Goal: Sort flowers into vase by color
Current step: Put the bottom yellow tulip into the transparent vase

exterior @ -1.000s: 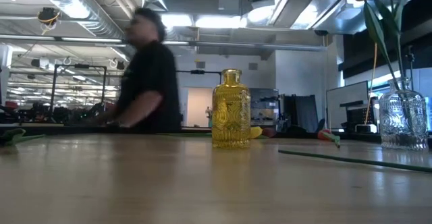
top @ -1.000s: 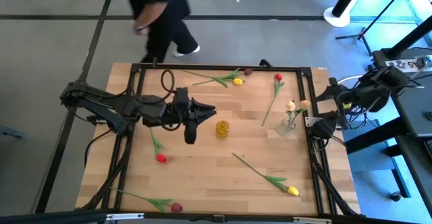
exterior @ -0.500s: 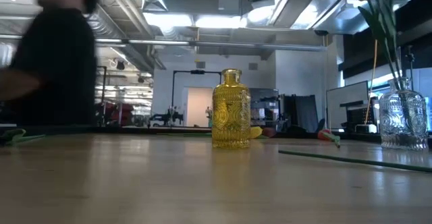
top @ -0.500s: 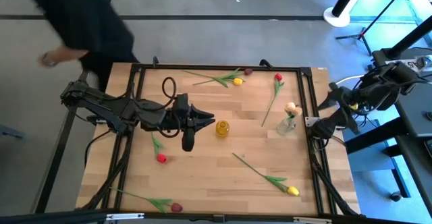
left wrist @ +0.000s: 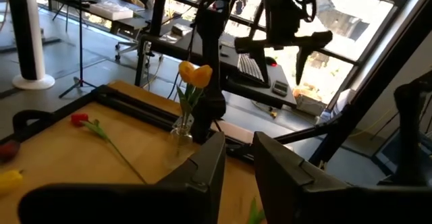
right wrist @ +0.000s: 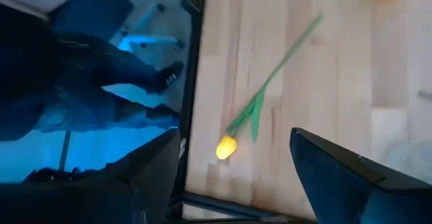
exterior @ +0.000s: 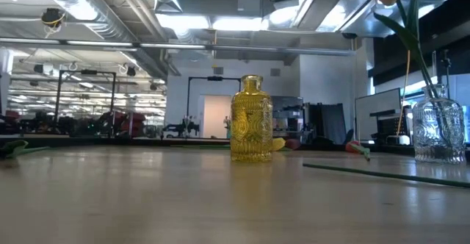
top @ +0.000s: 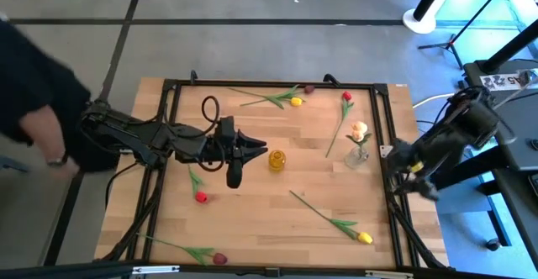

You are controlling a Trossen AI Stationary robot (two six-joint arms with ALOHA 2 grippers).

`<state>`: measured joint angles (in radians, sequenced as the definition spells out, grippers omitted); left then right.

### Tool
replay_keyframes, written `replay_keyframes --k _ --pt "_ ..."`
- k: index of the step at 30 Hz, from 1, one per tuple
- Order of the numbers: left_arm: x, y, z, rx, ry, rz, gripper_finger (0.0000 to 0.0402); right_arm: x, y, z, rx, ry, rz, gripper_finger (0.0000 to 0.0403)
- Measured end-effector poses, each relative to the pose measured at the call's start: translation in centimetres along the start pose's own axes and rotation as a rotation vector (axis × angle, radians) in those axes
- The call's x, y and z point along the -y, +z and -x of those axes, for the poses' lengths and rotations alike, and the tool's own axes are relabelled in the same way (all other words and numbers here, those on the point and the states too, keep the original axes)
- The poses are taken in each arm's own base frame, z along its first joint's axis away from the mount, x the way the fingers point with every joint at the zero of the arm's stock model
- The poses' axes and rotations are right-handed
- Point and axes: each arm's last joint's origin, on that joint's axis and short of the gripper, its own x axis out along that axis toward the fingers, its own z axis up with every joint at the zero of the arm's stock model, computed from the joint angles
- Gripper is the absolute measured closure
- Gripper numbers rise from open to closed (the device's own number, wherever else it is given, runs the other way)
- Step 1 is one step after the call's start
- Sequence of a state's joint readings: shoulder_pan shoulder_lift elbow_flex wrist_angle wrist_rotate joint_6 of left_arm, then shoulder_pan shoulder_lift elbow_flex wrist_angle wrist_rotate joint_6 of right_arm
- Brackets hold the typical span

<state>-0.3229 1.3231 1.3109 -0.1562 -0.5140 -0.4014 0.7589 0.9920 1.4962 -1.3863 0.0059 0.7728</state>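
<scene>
A clear vase (top: 359, 155) at the table's right holds cream tulips (top: 359, 131) by their stems; it also shows in the low view (exterior: 438, 130). A yellow vase (top: 276, 159) stands mid-table. Loose tulips lie flat on the table: yellow (top: 296, 102), maroon (top: 309, 88) and red (top: 346, 97) at the far side, red (top: 200, 197) and maroon (top: 219, 259) near left, yellow (top: 364, 238) near right. My left gripper (top: 262, 139) hovers just left of the yellow vase, open by a narrow gap (left wrist: 239, 146). My right gripper (top: 405, 168) is open and empty at the table's right edge (right wrist: 235, 135).
A black metal frame (top: 277, 84) runs around the tabletop. A person (top: 34, 102) stands beside the table's left side, close to my left arm's base. Bare wood lies between the yellow vase and the near edge.
My right gripper has drawn back from the clear vase toward the table's near side. The tulips in the clear vase have shifted to lean further left. A person has walked from the table's far side round to its left.
</scene>
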Motion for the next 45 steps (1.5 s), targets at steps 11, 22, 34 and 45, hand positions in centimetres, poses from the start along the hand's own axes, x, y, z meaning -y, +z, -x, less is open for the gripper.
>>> replay_keyframes --k 11,22,34,45 --pt "0.0 -2.0 0.6 -0.174 0.024 -0.113 0.0328 -2.0 0.1 -10.4 -0.364 -0.194 -0.366 0.0123" --pt "0.8 -3.6 1.8 -0.311 -0.015 -0.17 0.0328 -4.3 -3.5 -20.5 -0.357 -0.303 -0.537 0.0123" --pt "0.9 -3.6 1.8 -0.319 -0.043 -0.16 0.0328 0.4 -6.4 -29.2 -0.436 -0.445 -0.62 0.0129" --pt "0.9 -3.6 1.8 -0.313 -0.046 -0.156 0.0328 2.7 -7.4 -30.4 -0.392 -0.435 -0.632 0.0261"
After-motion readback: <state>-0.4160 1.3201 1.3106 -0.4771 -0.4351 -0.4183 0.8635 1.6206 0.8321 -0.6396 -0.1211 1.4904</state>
